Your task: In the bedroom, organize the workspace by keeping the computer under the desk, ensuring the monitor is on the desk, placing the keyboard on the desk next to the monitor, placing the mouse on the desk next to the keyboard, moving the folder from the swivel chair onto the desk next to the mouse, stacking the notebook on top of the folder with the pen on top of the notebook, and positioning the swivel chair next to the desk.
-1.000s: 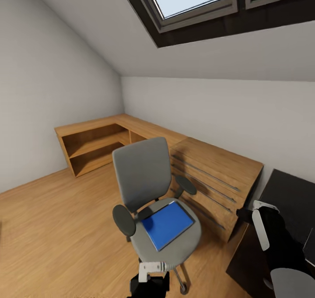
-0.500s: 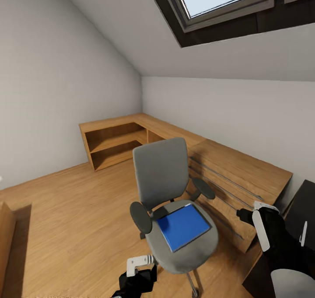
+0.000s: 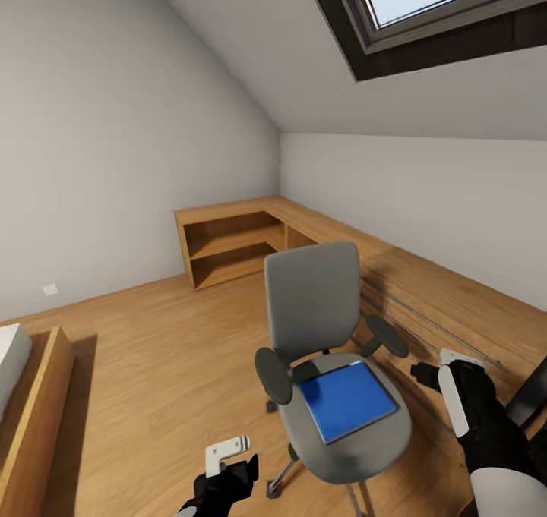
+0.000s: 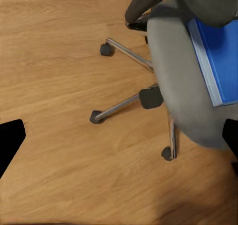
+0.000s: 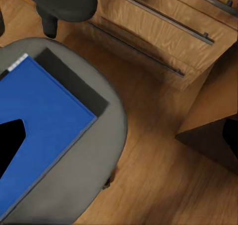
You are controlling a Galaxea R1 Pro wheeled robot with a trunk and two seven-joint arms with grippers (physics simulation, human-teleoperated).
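Head view: swivel chair (image 3: 334, 365) stands on the wood floor (image 3: 152, 350), back toward the far corner, beside the long wooden drawer unit (image 3: 448, 304) along the wall. Blue folder (image 3: 347, 400) lies flat on the seat, square to it, clear of both armrests, so it's reachable from above. Left gripper (image 3: 224, 464) sits low, just beside the chair's front-left. Right gripper (image 3: 437, 369) is level with the seat's right side, near the folder but not touching. Bed corner (image 3: 23, 395) at far left; open shelf unit (image 3: 228, 247) in the corner. Desk, monitor, keyboard and mouse are not identifiable here.

Left wrist view: looking down at the chair base (image 4: 148, 96), casters on the floor, and a strip of the folder (image 4: 218, 56) at the seat edge. Fingertips (image 4: 10, 140) sit at opposite frame edges, so spread wide, nothing between them.

Right wrist view: folder (image 5: 39, 131) off to the left, seat rim (image 5: 106, 150) around it, drawer fronts (image 5: 158, 22) beyond. One fingertip (image 5: 10, 140) overlaps the blue cover, the other is far across the frame: wide apart, empty.

Judgement: right arm is not yet lined up for the folder pick; the thin flat cover likely needs an edge grip.
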